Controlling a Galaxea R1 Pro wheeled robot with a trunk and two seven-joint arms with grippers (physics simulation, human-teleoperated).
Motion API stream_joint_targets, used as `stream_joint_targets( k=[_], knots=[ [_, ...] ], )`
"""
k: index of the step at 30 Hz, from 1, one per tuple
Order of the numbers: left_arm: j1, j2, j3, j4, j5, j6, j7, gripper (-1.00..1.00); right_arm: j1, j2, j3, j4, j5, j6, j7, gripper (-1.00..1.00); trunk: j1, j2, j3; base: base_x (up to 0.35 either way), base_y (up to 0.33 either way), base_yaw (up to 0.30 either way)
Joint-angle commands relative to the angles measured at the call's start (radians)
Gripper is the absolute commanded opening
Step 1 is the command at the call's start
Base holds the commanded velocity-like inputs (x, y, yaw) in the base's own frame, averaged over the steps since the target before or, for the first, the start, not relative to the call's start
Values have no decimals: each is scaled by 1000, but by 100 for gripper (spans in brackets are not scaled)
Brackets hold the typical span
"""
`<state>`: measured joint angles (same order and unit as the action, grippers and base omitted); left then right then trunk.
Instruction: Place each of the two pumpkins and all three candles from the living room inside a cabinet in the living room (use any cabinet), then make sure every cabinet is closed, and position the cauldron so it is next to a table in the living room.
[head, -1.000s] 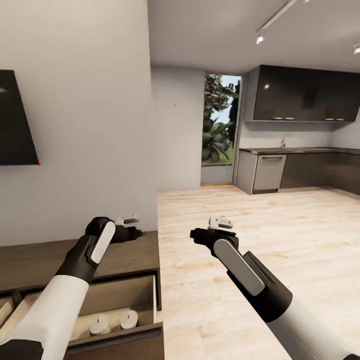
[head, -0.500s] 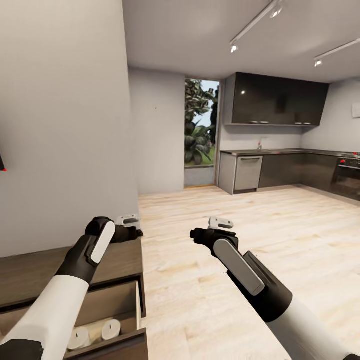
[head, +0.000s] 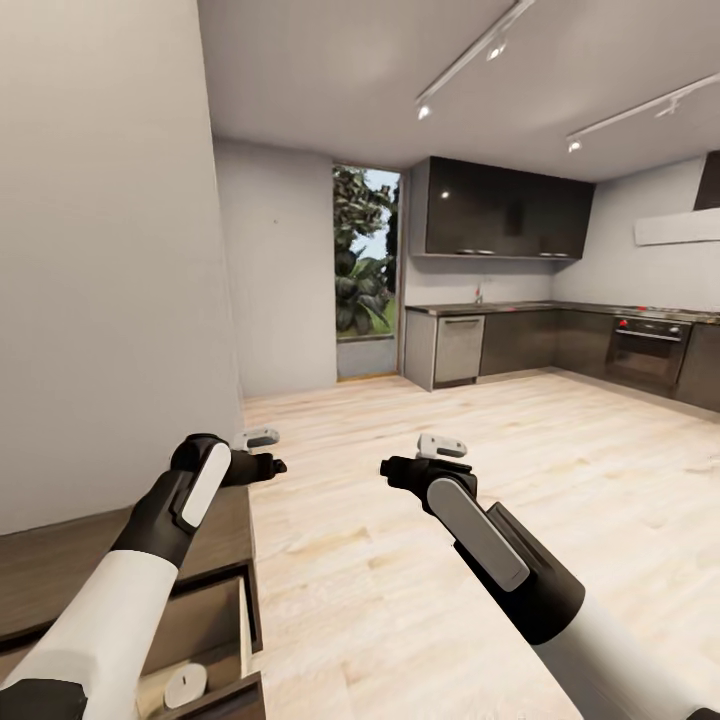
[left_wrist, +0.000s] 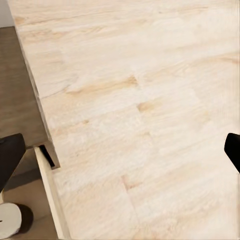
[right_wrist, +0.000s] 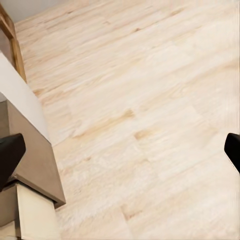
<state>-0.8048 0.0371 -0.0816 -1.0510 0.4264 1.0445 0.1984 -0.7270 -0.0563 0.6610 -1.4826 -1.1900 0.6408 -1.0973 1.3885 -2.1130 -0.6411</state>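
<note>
At bottom left of the head view, the cabinet (head: 60, 550), low, dark brown wood, stands against a grey wall w/ its drawer pulled out. One candle (head: 185, 685), short and pale, sits upright inside that open compartment, close to the drawer's front edge.

The left gripper (head: 262, 452) hovers above the cabinet's near corner, jaws spread wide & empty. The candle lies below and behind it, nearer the robot, well apart from the fingertips. In the left wrist view the two black fingertips sit at opposite frame edges w/ bare floor (left_wrist: 140, 115) between them; the cabinet top (left_wrist: 17, 95), the light drawer rim and part of the candle (left_wrist: 9, 220) show to one side.

The right gripper (head: 415, 460) hangs over light wood floor, right of the cabinet, also wide open & holding nothing. The right wrist view shows its fingertips far apart over floor planks, w/ the cabinet corner (right_wrist: 35, 165) off to one side. The candle is farther from this gripper than from the left one.

Beyond: an open room w/ a dark kitchen (head: 560, 340) along the back wall, a glass door (head: 365, 270) showing greenery, track lights on the ceiling.
</note>
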Motion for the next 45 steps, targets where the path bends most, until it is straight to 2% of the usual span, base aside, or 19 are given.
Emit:
stream_joint_targets(
  k=[1, 45],
  knots=[
    [-1, 1, -3, -1, 11, 3, 10, 100, -2, 0, 2, -1, -5, 7, -7, 100, 0, -1, 0, 0, 0, -234],
    [0, 1, -3, -2, 10, 3, 10, 100, -2, 0, 2, -1, -5, 7, -7, 100, 0, -1, 50, 0, -17, -235]
  ],
)
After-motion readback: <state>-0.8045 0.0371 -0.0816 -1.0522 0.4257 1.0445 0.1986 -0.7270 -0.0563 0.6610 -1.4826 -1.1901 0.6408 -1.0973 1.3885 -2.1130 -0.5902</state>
